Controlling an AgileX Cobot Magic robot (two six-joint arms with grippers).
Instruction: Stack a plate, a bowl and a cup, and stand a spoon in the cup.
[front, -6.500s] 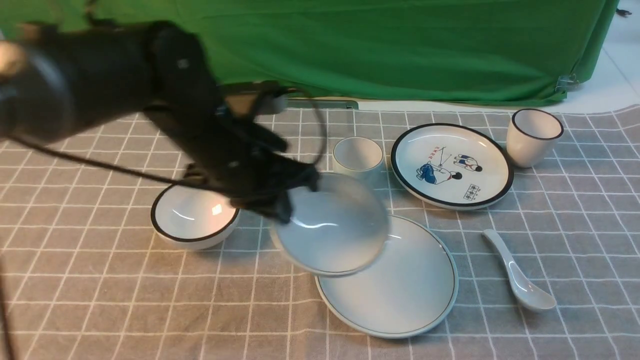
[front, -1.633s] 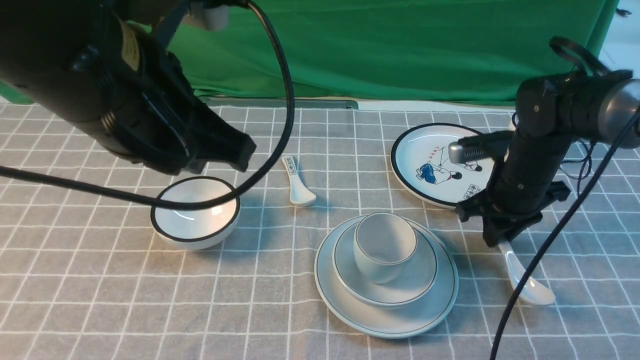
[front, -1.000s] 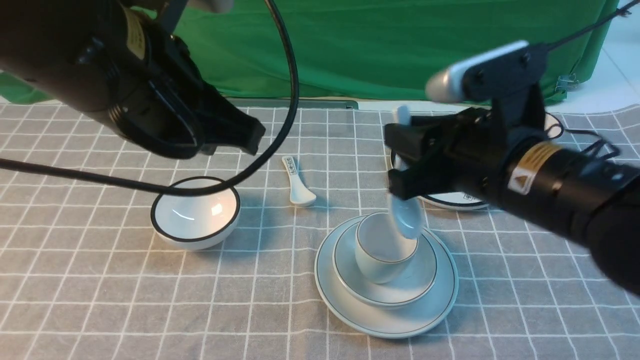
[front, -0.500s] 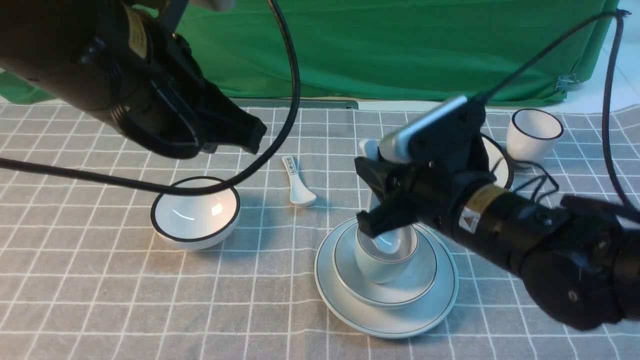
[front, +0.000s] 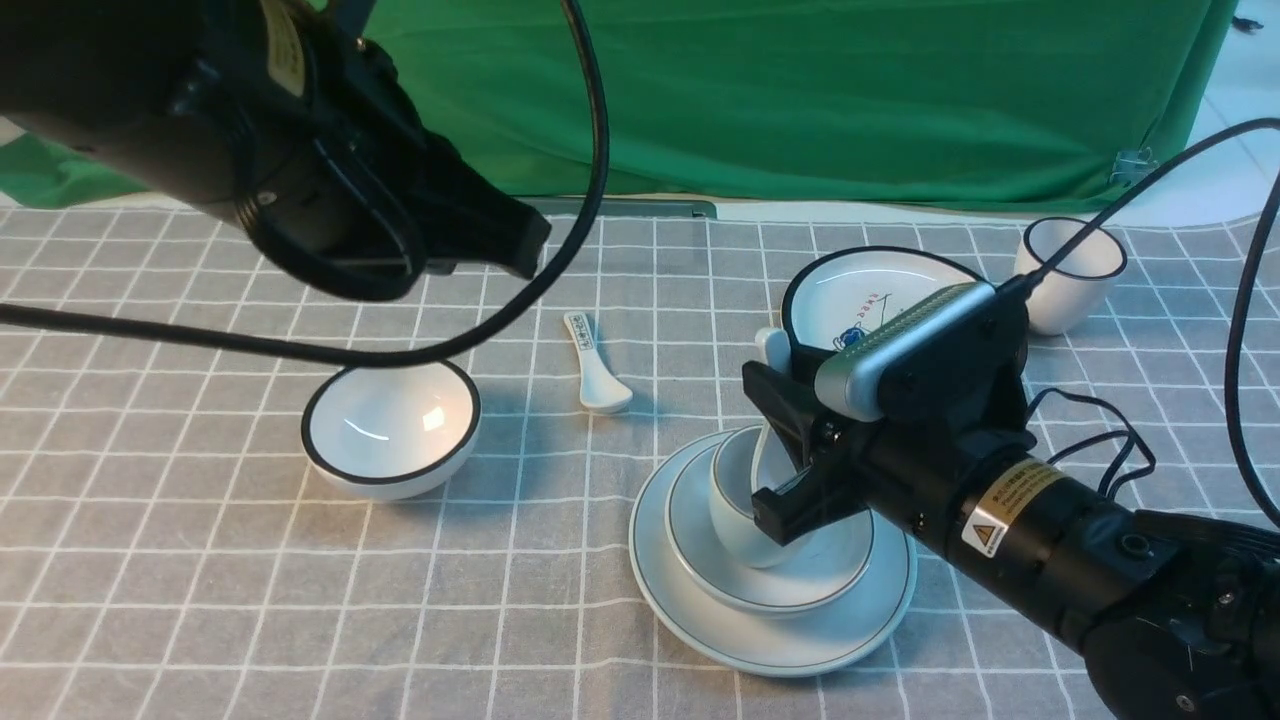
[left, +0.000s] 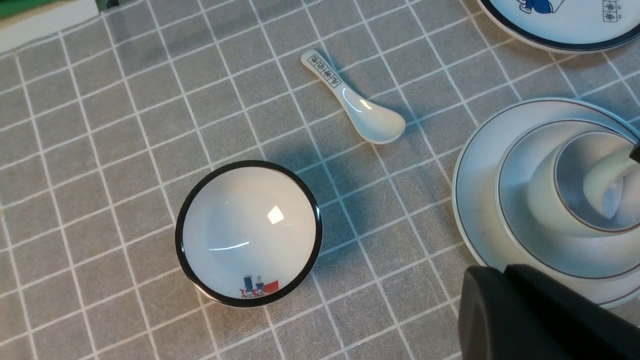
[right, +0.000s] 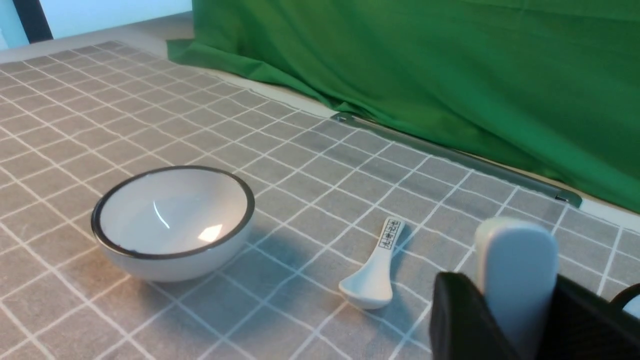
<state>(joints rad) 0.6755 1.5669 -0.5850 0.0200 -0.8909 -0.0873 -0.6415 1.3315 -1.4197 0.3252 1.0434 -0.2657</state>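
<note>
One spoon (front: 772, 348) within right end effector (front: 770, 445), grip unclear, left end effector (front: 520, 245) closed, short spoon (front: 598, 375), print illegible

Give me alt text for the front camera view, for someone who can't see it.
The right end effector brackets a white spoon standing in a cup, stacked on a bowl and plate on checked cloth.

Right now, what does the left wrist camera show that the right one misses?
Only the left wrist view: the large pale grey plate, shallow grey-white bowl and small handleless cup, stacked. Only the right wrist view: the long glossy white spoon's handle end, inside the right gripper. Both: the black-rimmed white bowl and the short spoon with a printed handle.
</note>
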